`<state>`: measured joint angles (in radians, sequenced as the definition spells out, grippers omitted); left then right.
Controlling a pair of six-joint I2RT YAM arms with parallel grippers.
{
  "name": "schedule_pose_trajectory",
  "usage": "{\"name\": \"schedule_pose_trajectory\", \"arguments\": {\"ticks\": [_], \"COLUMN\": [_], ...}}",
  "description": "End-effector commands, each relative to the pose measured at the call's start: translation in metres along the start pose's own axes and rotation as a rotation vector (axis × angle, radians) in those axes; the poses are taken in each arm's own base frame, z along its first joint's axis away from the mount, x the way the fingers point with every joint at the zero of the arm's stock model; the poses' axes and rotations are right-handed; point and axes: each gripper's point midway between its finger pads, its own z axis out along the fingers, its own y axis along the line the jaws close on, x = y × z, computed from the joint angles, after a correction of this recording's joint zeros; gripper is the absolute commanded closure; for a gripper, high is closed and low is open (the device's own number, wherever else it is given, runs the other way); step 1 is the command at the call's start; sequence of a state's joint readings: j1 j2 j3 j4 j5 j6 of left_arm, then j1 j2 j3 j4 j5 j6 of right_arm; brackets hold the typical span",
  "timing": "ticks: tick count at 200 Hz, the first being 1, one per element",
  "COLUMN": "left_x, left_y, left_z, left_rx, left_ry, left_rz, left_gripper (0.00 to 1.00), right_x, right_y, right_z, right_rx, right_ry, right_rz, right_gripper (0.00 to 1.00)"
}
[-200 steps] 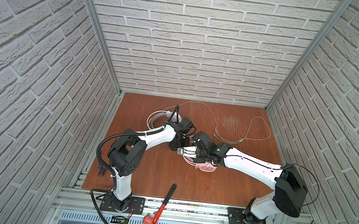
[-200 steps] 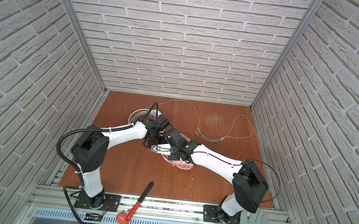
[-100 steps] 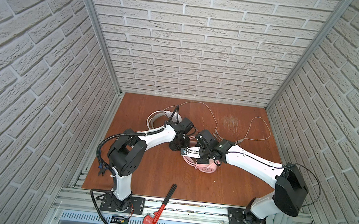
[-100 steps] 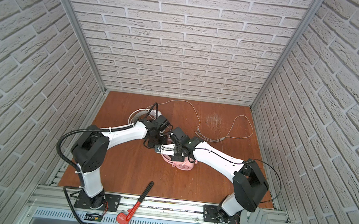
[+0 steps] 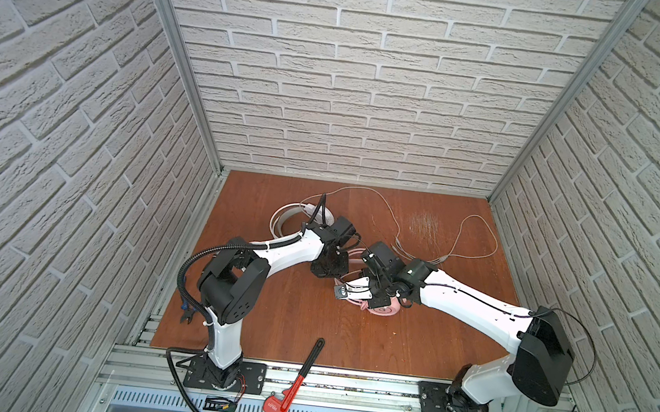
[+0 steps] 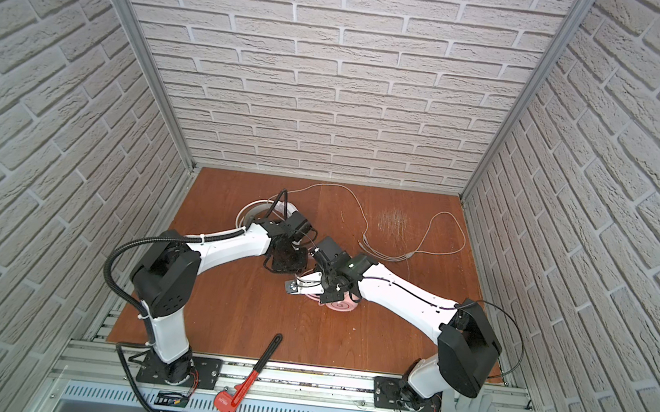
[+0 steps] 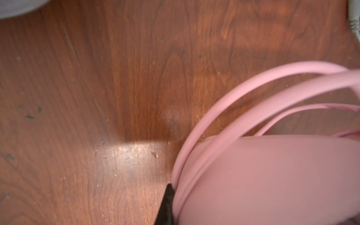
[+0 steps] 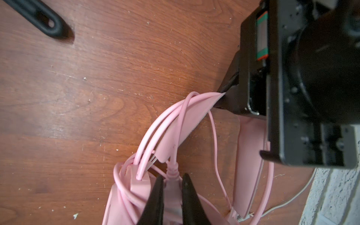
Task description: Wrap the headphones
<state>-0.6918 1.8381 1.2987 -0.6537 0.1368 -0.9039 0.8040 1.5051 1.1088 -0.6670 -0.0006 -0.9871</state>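
Fingers (image 8: 155, 202) of the right gripper (image 8: 172, 194) are pinching the plug end of the pink cable (image 8: 215, 140) in the right wrist view, just beside an earcup of the pink headset (image 8: 187, 124). Across from them, the left gripper (image 8: 223, 96) is clamping the top of that headset's band, and loops of the cable are lying over the band. The black handle end of the pipe wrench (image 8: 44, 21) is resting on the worktop (image 8: 97, 87), well apart.

In the left wrist view, one black finger (image 7: 165, 204) is pressing against the band of the pink headset (image 7: 272, 175); the other finger is out of sight. Strands of the pink cable (image 7: 214, 109) are arching over the worktop (image 7: 97, 87).

In both top views, the left gripper (image 5: 327, 266) (image 6: 285, 261) and the right gripper (image 5: 374, 301) (image 6: 329, 297) are meeting over the middle of the worktop (image 5: 286, 328) (image 6: 224, 321), where the pink headset (image 5: 386, 311) (image 6: 340, 306) is lying. The white headset (image 5: 275, 222) (image 6: 242, 212) is sitting toward the back left corner. A pale cable (image 5: 477, 216) (image 6: 442, 213) is running from beside it toward the right edge. The pipe wrench (image 5: 297, 379) (image 6: 250, 376) is lying across the front edge.
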Motion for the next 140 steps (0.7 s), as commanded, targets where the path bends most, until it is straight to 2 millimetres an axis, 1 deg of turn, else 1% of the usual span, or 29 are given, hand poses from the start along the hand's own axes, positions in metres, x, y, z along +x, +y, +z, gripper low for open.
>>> {"name": "schedule_pose_trajectory", "arguments": {"ticks": [1, 16, 34, 53, 67, 83, 98, 122, 140], "left_x": [-0.021, -0.021, -0.023, -0.025, -0.028, -0.03, -0.031, -0.03, -0.03], "left_y": [-0.007, -0.006, -0.006, -0.009, -0.009, -0.008, -0.003, 0.007, 0.01], "left_z": [-0.014, -0.014, -0.014, -0.013, -0.014, -0.017, -0.017, -0.018, -0.018], "left_rx": [0.075, 0.09, 0.113, 0.13, 0.127, 0.127, 0.112, 0.069, 0.071], "left_ry": [-0.067, -0.07, -0.074, -0.077, -0.082, -0.09, -0.095, -0.103, -0.107], "left_rz": [-0.061, -0.08, -0.104, -0.113, -0.118, -0.123, -0.133, -0.143, -0.162], "left_gripper": [1.0, 1.0, 1.0, 1.0, 1.0, 1.0, 1.0, 1.0, 1.0], "right_x": [0.019, 0.021, 0.017, 0.008, 0.007, 0.011, 0.017, 0.026, 0.032], "right_y": [0.019, 0.02, 0.024, 0.03, 0.034, 0.035, 0.036, 0.033, 0.029], "right_z": [-0.014, -0.019, -0.024, -0.024, -0.023, -0.022, -0.024, -0.033, -0.041], "right_rx": [-0.045, -0.041, -0.038, -0.045, -0.048, -0.044, -0.036, 0.005, 0.048], "right_ry": [0.086, 0.09, 0.073, 0.056, 0.071, 0.107, 0.134, 0.17, 0.191], "right_rz": [-0.04, -0.054, -0.1, -0.151, -0.176, -0.187, -0.187, -0.184, -0.19], "right_gripper": [0.95, 0.95, 0.95, 0.95, 0.95, 0.95, 0.95, 0.95, 0.95]}}
